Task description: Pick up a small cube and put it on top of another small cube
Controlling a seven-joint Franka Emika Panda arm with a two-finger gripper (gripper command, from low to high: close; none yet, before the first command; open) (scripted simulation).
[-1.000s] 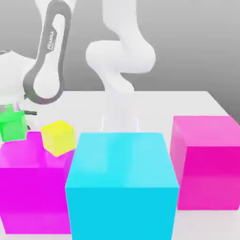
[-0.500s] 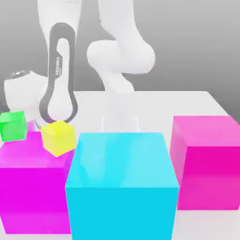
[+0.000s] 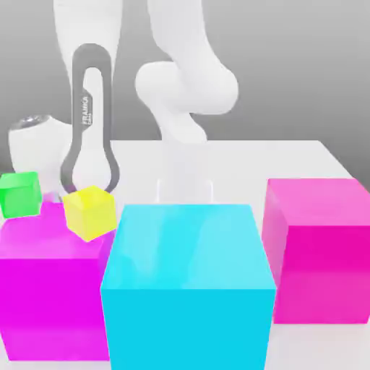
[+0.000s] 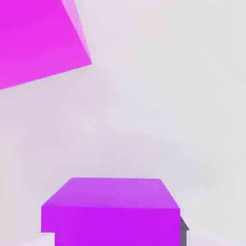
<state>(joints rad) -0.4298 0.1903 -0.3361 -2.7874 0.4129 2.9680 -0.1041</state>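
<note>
The white Franka arm (image 3: pixel 90 123) is bent down at the exterior view's left, behind the large magenta block (image 3: pixel 50 282). In the hand view a small purple cube (image 4: pixel 111 211) sits right under the camera, between the fingers as far as can be judged — a dark finger edge shows at its side. The claw reads as closed but not fully shut, so it prob. has hold of that purple cube, though the contact itself isn't clearly shown.

Other small cubes: a small green cube (image 3: pixel 20 194) at the far left of the exterior view and a small yellow cube (image 3: pixel 89 212) tilted just beside it, both on top of the magenta block. A big cyan block (image 3: pixel 188 285) sits front and centre, a big pink block (image 3: pixel 318 249) on the right, all on the white table (image 3: pixel 274 155).

Progress — early. The grasp looks made; the lift, carry and placing onto another small cube are all left. No stack exists yet.
</note>
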